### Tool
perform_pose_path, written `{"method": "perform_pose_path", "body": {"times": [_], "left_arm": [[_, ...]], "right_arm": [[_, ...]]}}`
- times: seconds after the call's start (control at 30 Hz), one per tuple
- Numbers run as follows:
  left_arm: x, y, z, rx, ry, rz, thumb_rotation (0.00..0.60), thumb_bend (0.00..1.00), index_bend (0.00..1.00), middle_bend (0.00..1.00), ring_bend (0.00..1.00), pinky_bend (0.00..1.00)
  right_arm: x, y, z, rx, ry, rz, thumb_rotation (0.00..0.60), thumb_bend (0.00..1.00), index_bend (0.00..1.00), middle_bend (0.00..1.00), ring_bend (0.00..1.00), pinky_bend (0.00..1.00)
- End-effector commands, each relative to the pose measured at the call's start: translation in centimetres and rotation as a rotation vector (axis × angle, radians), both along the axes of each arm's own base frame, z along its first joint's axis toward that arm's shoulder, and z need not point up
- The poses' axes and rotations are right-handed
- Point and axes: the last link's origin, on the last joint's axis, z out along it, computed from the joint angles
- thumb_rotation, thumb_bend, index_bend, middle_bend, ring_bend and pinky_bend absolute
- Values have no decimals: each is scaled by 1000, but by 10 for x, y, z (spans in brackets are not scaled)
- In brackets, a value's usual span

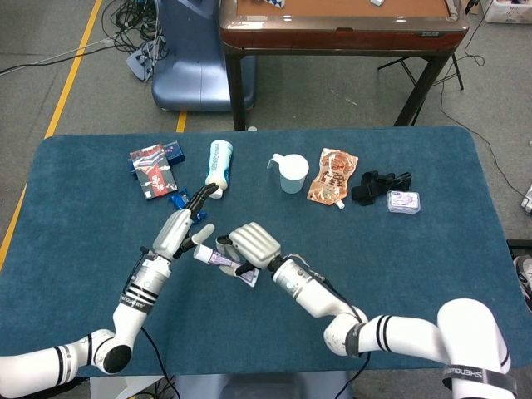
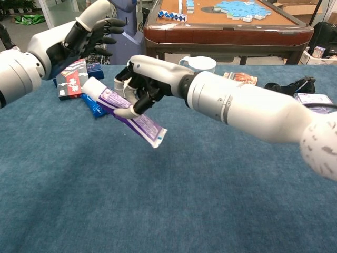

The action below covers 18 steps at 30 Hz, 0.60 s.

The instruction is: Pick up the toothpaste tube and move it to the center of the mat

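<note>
The toothpaste tube (image 2: 126, 113) is white and purple and hangs tilted above the blue mat (image 2: 210, 200), cap end up-left and flat end down-right. My right hand (image 2: 145, 87) grips it around the middle, thumb beneath. In the head view the tube (image 1: 226, 260) pokes out under the right hand (image 1: 253, 243) at the mat's left-centre. My left hand (image 2: 92, 34) hovers just up-left of the cap with its fingers spread, holding nothing and apart from the tube. From the head camera, the left hand (image 1: 184, 226) sits beside the tube's cap end.
Along the mat's far side lie red and blue boxes (image 1: 154, 169), a blue packet (image 1: 181, 200), a white bottle (image 1: 219, 163), a cup (image 1: 292, 174), an orange pouch (image 1: 332, 176), a black strap (image 1: 378, 184) and a small clear box (image 1: 403, 201). A wooden table (image 1: 341, 29) stands beyond.
</note>
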Motion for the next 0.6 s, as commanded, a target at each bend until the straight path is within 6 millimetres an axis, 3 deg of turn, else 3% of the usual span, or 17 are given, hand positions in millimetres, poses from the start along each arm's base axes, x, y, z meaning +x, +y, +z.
{"method": "perform_pose_path", "body": {"times": [0.03,0.2,0.37,0.47,0.6], "left_arm": [[-6,0,7,18,24,1,0,6,0,0,0,68],[-17,-3,17,42,64,10,0,6,0,0,0,68],[-25,-10,21,38,107,17,0,6,0,0,0,68],[-28,-13,23,43,138,13,0,6,0,0,0,67],[-33,-15,26,59,164,11,0,6,0,0,0,67]], "right_arm": [[-13,-8,16,25,217,79,600,859,893,784,689,492],[-19,-12,18,28,346,109,600,792,883,729,612,458],[-24,-9,5,41,428,120,600,673,749,625,508,406],[-25,-6,1,53,453,116,600,566,590,530,431,371],[-22,-4,6,48,437,101,600,399,277,304,269,324]]}}
